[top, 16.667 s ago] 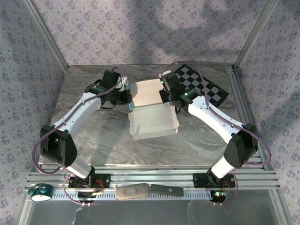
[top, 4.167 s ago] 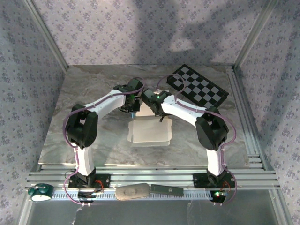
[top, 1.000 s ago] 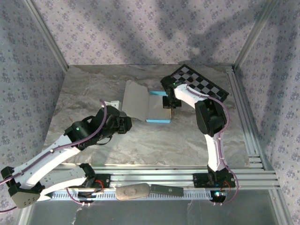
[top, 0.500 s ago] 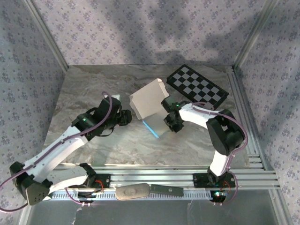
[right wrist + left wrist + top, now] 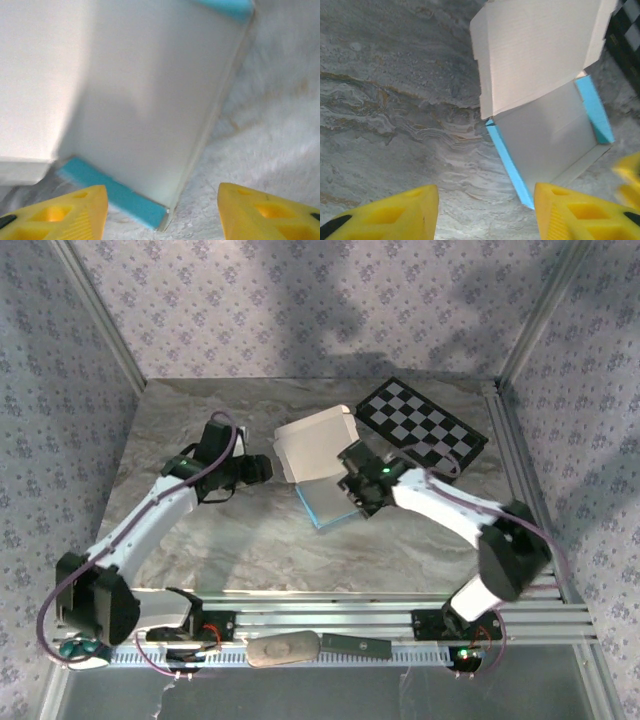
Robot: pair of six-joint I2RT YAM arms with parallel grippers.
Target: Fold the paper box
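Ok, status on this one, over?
Left gripper and right gripper: jaws open, empty. Paper box on table, tray walls up, lid open, not closed. Checkerboard close by its far-right corner.

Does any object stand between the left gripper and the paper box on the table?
Nothing visible does. In the left wrist view, bare table lies between the open left gripper and the paper box, which sits just ahead with its lid open.
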